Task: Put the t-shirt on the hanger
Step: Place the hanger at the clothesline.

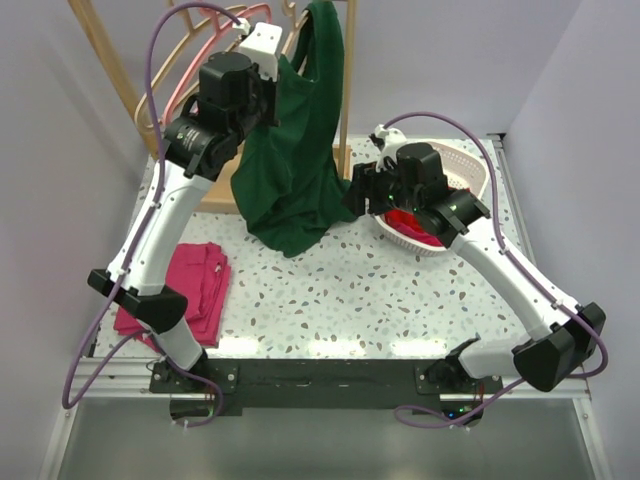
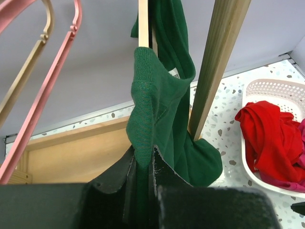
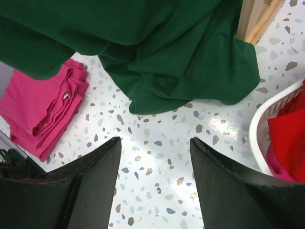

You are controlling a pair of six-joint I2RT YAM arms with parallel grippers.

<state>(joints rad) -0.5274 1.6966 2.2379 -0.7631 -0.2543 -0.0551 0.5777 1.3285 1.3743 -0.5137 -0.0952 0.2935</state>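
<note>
Upper centre: t-shirt [image 1: 295,180] hangs against the rack post [image 1: 345,110], its hem pooled on the table [image 1: 350,300]; hangers [image 2: 41,95] upper left, folded garment [image 1: 195,290] lower left, basket [image 1: 478,172] holding a crumpled garment [image 1: 408,222] at right.

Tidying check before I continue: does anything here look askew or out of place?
Yes: the dark green cloth t-shirt hangs bunched and twisted beside the upright wooden post, its lower end pooled on the speckled table. The left pincer pinches a fold of it.
</note>
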